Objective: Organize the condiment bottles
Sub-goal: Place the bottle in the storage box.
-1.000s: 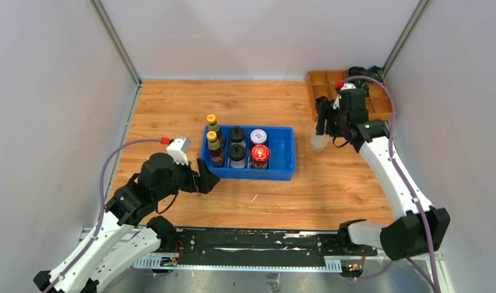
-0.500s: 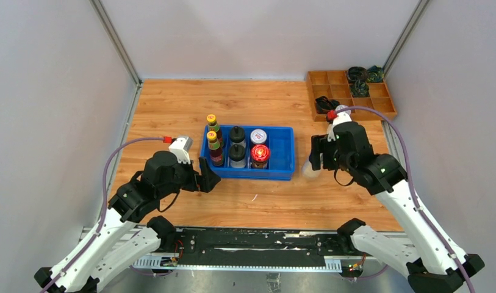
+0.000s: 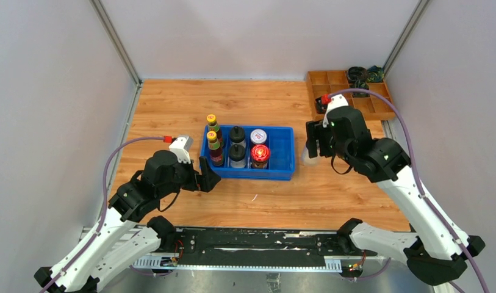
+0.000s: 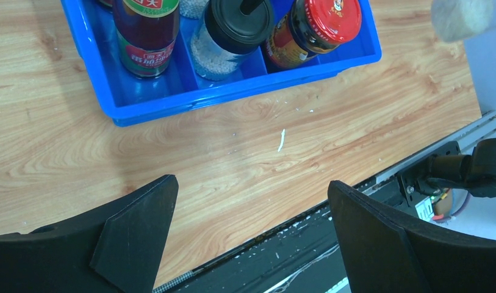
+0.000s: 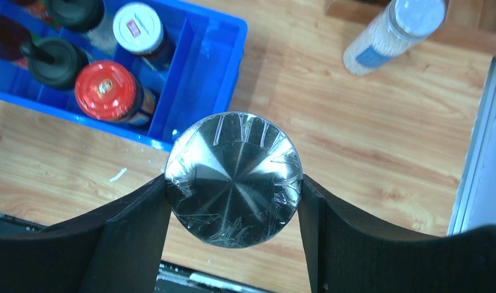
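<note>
One silver-lidded jar (image 5: 233,178) hung clamped in the right tool (image 3: 312,145), just right of the blue bin (image 3: 292,149).
Left tool (image 4: 251,226) gaped empty; a low approach could strike the bin wall, loosening the jar.

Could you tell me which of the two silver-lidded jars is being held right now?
The jar clamped in the right gripper, beside the blue bin; the other jar stands free by the wooden tray.
</note>
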Robot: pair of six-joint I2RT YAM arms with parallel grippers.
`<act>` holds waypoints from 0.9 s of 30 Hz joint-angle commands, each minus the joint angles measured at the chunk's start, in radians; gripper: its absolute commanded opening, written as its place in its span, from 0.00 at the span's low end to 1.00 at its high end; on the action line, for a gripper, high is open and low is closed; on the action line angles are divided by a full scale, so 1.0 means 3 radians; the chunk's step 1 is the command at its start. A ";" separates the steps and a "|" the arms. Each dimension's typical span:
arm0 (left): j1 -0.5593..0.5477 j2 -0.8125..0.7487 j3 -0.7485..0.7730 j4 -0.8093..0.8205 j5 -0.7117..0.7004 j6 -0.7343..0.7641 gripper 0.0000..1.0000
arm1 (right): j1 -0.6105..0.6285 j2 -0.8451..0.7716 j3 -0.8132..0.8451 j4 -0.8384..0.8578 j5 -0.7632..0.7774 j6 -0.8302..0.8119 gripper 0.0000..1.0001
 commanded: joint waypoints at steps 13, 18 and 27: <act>-0.0021 -0.0052 0.0065 0.0020 0.0020 0.0024 1.00 | -0.0101 0.0895 0.1145 0.0401 0.0134 -0.0562 0.59; -0.0021 -0.0086 0.0051 0.0014 0.0022 0.0028 1.00 | -0.0337 0.1076 0.1263 0.0473 -0.0046 -0.0583 0.58; -0.0021 -0.0099 0.0021 0.0014 0.0020 0.0035 1.00 | -0.0675 0.1195 0.1299 0.0518 -0.0324 -0.0599 0.58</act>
